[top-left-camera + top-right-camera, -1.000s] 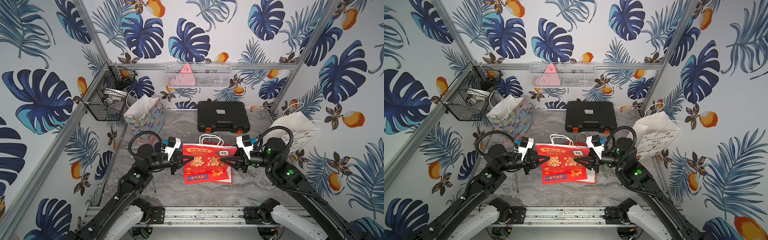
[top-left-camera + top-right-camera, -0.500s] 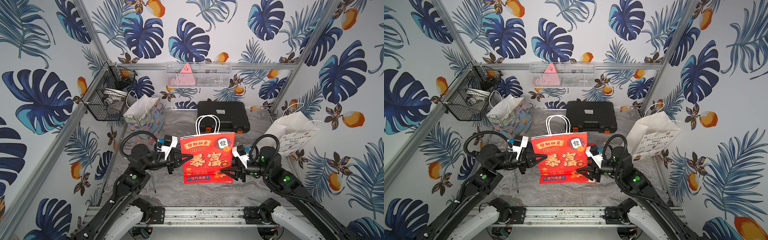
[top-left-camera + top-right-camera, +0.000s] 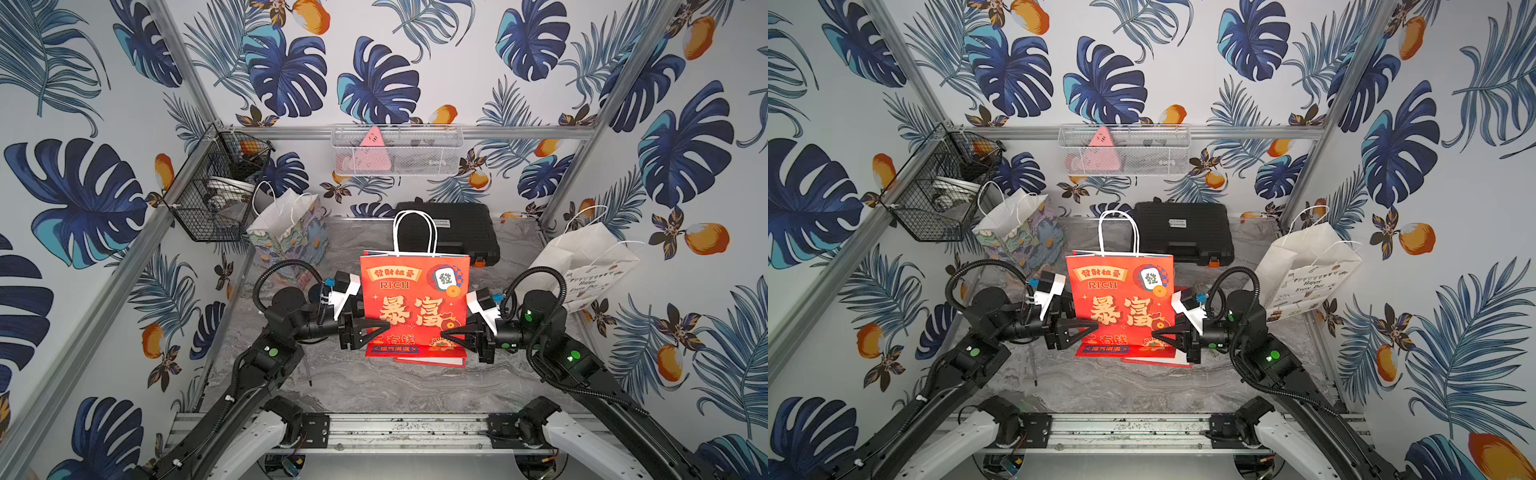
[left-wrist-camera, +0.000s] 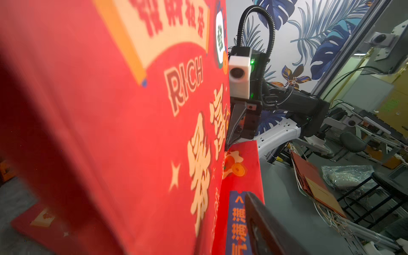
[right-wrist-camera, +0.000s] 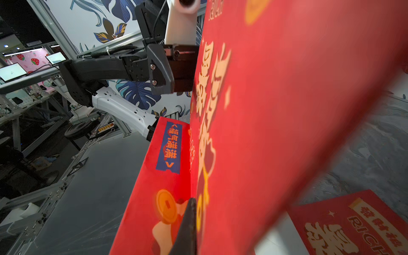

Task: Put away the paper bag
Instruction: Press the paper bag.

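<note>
Working on the grey marbled tabletop. Holding the red printed paper bag with white cord handles upright mid-table, mouth up, well forward of the black hard plastic case at the back wall, with the bottom flap lying flat toward the front rail – probably standing it up for carrying off and parking like the white paper bag and the floral paper bag leaning in the far corners. Standing it right at a flat red paper bag lying on the table, likely a spare from the same batch. Pinching the lower side edge with the right gripper, jaws clamped tight on the paper at the flap crease – acting as the sole anchor, by the look of it. Straddling the opposite lower edge with the left gripper, jaws apart and gripping nothing, one finger standing just off the front panel – guessing at a regrip there. Risking a topple or a torn crease on one low pinch; needing a second hold before lifting.
</note>
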Robot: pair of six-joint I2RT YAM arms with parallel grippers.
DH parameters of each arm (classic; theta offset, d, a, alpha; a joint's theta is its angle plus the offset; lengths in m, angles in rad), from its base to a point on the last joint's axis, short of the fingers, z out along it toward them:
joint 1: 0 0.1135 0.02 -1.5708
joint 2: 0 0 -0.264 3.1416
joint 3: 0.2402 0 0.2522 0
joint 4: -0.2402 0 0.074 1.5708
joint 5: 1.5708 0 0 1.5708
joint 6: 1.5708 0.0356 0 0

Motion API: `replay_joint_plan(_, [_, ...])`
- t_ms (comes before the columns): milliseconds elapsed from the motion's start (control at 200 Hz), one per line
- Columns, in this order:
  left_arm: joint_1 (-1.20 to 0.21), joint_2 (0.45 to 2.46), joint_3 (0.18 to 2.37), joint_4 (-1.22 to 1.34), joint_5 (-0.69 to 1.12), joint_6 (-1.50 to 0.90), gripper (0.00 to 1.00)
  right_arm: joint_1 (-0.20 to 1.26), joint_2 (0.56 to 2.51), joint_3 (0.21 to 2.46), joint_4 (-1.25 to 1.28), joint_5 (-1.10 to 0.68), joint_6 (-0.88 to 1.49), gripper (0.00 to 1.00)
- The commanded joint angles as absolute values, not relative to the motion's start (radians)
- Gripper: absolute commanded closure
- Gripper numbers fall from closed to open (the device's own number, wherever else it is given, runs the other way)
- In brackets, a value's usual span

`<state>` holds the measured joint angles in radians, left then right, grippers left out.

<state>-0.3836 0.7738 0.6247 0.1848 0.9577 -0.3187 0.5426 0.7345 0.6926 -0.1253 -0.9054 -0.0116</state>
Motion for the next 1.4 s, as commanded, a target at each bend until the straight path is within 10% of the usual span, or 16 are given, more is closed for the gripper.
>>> replay_joint_plan(0, [-0.383,0.779,0.601,0.231,0.991,-0.365,0.46,0.545,0.742,0.701,-0.065,-0.913,0.001,1.0])
replay_joint_plan(145, [-0.383,0.768,0.606,0.232,0.98,-0.34,1.0,0.545,0.754,0.7,-0.077,-0.903,0.002,1.0])
replay_joint_plan(285, [-0.382,0.757,0.623,0.199,0.977,-0.298,1.0,0.545,0.703,0.686,-0.109,-0.811,0.0,0.63])
replay_joint_plan(391, [-0.383,0.755,0.621,0.204,1.008,-0.29,1.0,0.543,0.647,0.665,-0.09,-0.743,0.026,0.56])
replay_joint_plan(636, [-0.383,0.747,0.59,0.263,1.14,-0.317,1.0,0.543,0.665,0.7,-0.021,-0.777,0.082,0.62])
replay_joint_plan(796, [-0.383,0.733,0.584,0.198,1.147,-0.266,1.0,0.543,0.671,0.703,0.024,-0.796,0.116,1.0])
replay_joint_plan(937, [-0.382,0.739,0.596,0.098,1.114,-0.193,1.0,0.543,0.651,0.704,0.061,-0.796,0.149,1.0])
replay_joint_plan(992, [-0.383,0.746,0.597,0.088,1.11,-0.184,1.0,0.543,0.647,0.71,0.066,-0.784,0.155,0.69])
replay_joint_plan(1052, [-0.382,0.751,0.597,0.074,1.105,-0.171,1.0,0.543,0.647,0.719,0.063,-0.776,0.148,0.62])
replay_joint_plan(1217, [-0.382,0.763,0.591,0.06,1.118,-0.158,1.0,0.543,0.652,0.726,0.058,-0.765,0.129,1.0])
replay_joint_plan(1397, [-0.383,0.764,0.592,-0.012,1.104,-0.11,1.0,0.543,0.638,0.71,0.085,-0.752,0.144,0.9])
